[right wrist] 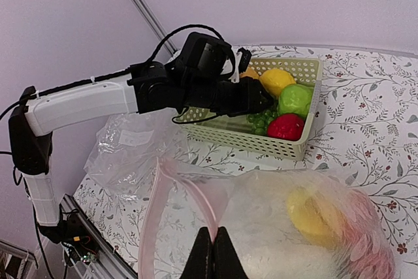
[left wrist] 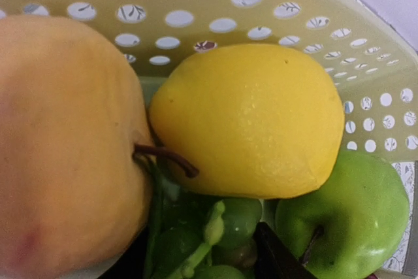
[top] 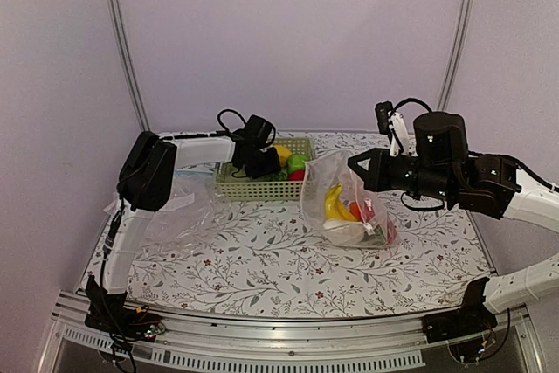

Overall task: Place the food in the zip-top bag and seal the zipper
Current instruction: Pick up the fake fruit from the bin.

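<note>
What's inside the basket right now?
Visible in the basket: lemon, green apple, red fruit, green grapes, peach. The left claw reaches in over the grapes; anything beneath it or the fruit is hidden.

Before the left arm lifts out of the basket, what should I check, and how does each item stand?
1. Right gripper shut on bag rim: ok.
2. Bag mouth held open: ok.
3. Left gripper down over grapes in basket: ok.
4. Grapes firmly gripped: cannot tell.
5. Basket emptied of fruit: not ok; lemon and others inside.
</note>
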You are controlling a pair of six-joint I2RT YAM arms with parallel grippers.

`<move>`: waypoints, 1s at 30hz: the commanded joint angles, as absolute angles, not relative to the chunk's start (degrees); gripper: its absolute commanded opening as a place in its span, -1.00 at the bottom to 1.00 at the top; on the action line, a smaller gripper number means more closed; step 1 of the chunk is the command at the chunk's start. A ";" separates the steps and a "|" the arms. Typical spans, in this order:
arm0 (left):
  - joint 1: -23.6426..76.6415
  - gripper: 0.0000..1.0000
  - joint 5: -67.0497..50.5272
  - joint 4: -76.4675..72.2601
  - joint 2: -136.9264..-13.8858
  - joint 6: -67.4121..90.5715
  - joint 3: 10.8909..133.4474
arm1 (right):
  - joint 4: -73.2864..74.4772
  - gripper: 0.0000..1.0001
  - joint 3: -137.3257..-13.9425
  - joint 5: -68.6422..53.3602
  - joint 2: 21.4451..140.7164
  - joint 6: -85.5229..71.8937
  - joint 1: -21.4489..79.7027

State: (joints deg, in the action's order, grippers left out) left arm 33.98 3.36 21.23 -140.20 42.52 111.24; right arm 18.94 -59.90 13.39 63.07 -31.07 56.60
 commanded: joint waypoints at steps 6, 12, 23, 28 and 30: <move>32.96 -0.32 1.23 20.54 -136.14 41.66 110.28 | 18.72 -1.00 -59.53 14.11 63.21 -31.99 56.82; 32.96 -0.44 1.41 12.68 -126.59 41.84 102.42 | 18.58 -1.00 -59.60 14.07 63.39 -32.15 56.83; 33.63 -0.49 2.82 4.50 -110.76 40.40 88.81 | 18.40 -1.00 -59.77 13.80 63.56 -32.10 56.82; 34.31 -0.49 3.98 2.35 -103.60 38.43 84.24 | 18.41 -1.00 -59.74 13.71 63.41 -32.26 56.79; 34.64 -0.49 4.09 2.01 -100.83 37.73 82.59 | 18.40 -1.00 -59.66 13.64 63.22 -32.24 56.83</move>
State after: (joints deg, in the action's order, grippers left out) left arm 34.02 2.81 5.06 -106.54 40.23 85.30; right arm 18.87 -59.90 13.32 63.22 -32.12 56.60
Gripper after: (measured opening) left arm 0.256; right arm 0.006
